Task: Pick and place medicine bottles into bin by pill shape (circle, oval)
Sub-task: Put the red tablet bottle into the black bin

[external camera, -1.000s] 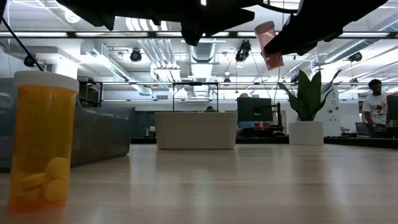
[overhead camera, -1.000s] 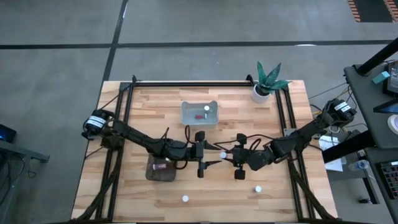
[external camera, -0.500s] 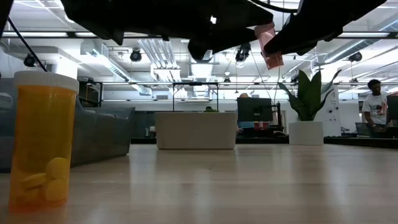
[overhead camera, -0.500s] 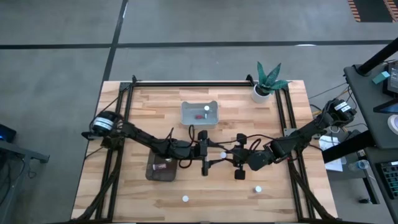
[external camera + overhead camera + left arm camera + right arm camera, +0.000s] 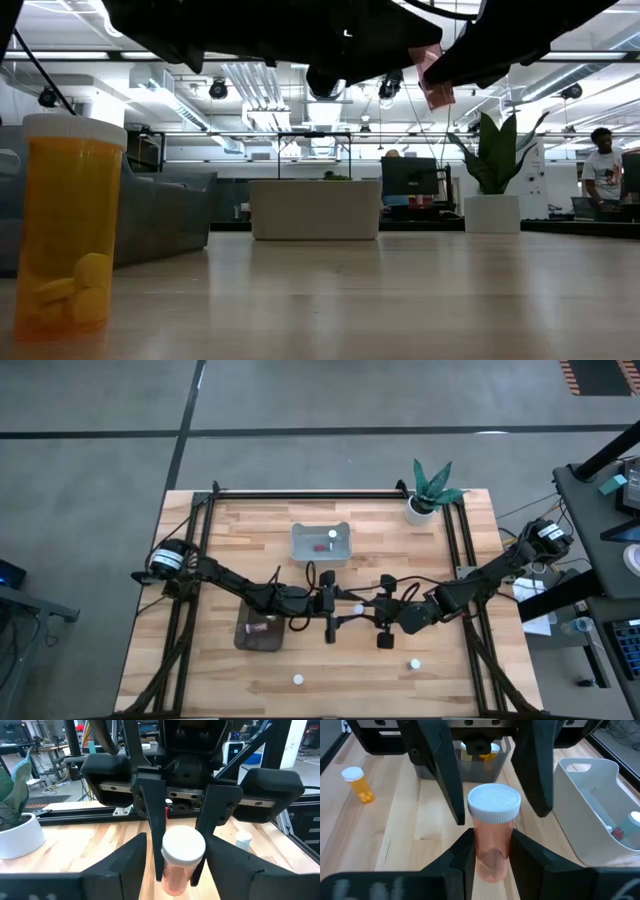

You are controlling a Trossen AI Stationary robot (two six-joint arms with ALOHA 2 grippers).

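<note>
A medicine bottle (image 5: 492, 832) with a pink body and a white cap (image 5: 357, 608) hangs over the middle of the table, with my right gripper (image 5: 492, 842) shut on it. My left gripper (image 5: 180, 852) stands level and open, facing it from the table's left. Its fingers (image 5: 447, 785) stand on either side of the cap with a small gap. The white bin (image 5: 321, 543) holds two bottles. Another bottle lies in the dark bin (image 5: 260, 631). Two loose bottles (image 5: 298, 680) (image 5: 414, 663) stand near the front edge. My right gripper pinches the bottle's pink body (image 5: 492, 857) below the cap between its two fingers (image 5: 462, 857). It comes from the table's right, slanting down. The bottle is lifted clear of the table, cap up and a little tilted (image 5: 432, 80).
A white plant pot (image 5: 420, 508) stands at the far right corner. An amber bottle (image 5: 70, 235) with yellow pills stands close to the low camera. Black frame rails (image 5: 195, 550) run along the table's sides and far edge.
My left gripper has gone toward the table's right and a little down, up to the bottle held by my right gripper. Its fingers now flank the cap. The right gripper and the bottle have kept still.
</note>
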